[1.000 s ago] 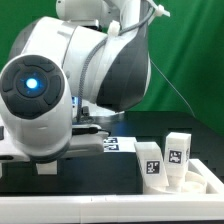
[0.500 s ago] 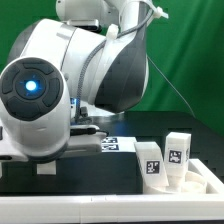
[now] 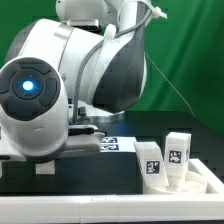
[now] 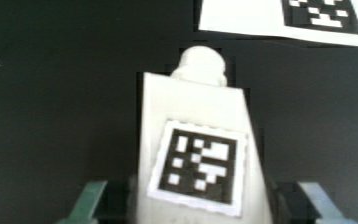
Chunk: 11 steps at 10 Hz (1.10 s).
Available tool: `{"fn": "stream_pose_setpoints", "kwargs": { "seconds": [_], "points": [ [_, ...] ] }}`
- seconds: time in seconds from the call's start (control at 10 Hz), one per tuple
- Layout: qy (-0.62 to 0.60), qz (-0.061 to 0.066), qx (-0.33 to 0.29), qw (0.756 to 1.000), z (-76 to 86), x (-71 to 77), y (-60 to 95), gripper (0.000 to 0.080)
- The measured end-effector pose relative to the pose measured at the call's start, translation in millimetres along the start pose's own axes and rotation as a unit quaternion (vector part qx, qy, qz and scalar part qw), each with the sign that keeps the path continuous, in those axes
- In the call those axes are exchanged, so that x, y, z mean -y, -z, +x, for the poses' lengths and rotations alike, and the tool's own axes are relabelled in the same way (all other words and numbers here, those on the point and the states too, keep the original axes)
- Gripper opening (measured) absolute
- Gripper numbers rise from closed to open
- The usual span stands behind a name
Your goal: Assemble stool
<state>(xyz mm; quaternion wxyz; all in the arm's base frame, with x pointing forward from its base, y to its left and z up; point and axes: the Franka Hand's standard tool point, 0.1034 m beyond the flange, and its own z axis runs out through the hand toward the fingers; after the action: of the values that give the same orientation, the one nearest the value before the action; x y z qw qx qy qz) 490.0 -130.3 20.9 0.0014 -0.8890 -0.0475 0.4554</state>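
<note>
- Filling most of the exterior view, the white arm (image 3: 90,90) hides the gripper from that camera.
- The black table (image 4: 51,80) carries the marker board (image 4: 291,18), which lies beyond the peg end of the stool leg (image 4: 194,140) and apart from it.
- Two more legs (image 3: 152,163) stand upright side by side towards the exterior view's right.
- In the wrist view the tagged stool leg lies between the fingers (image 4: 96,200).
- The gripper (image 4: 202,205) is closed on the leg, with a finger on each side.
</note>
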Motion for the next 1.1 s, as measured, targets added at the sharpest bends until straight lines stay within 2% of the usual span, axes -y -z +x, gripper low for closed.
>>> {"fn": "stream_pose_setpoints", "kwargs": {
  "seconds": [0.2,0.3,0.4,0.5,0.6,0.8,0.9,1.0,1.1],
  "points": [
    [0.018,-0.002,-0.054,0.998,-23.5,13.4,60.1,0.0324],
    [0.011,-0.002,-0.072,0.997,-35.6,20.6,82.9,0.0324],
    [0.012,-0.005,-0.073,0.997,-47.8,26.8,99.3,0.0324],
    [0.019,-0.042,-0.100,0.994,-39.7,19.1,102.2,0.0324],
    [0.021,-0.041,-0.125,0.991,-37.0,20.1,100.6,0.0324],
    [0.020,-0.048,-0.186,0.981,-36.2,14.0,106.5,0.0324],
    [0.011,-0.045,-0.217,0.975,-35.3,16.6,112.2,0.0324],
    [-0.004,-0.024,-0.242,0.970,-42.1,41.0,132.8,0.0324],
    [-0.005,-0.006,-0.293,0.956,-43.6,67.2,161.0,0.0324]
  ]
}}
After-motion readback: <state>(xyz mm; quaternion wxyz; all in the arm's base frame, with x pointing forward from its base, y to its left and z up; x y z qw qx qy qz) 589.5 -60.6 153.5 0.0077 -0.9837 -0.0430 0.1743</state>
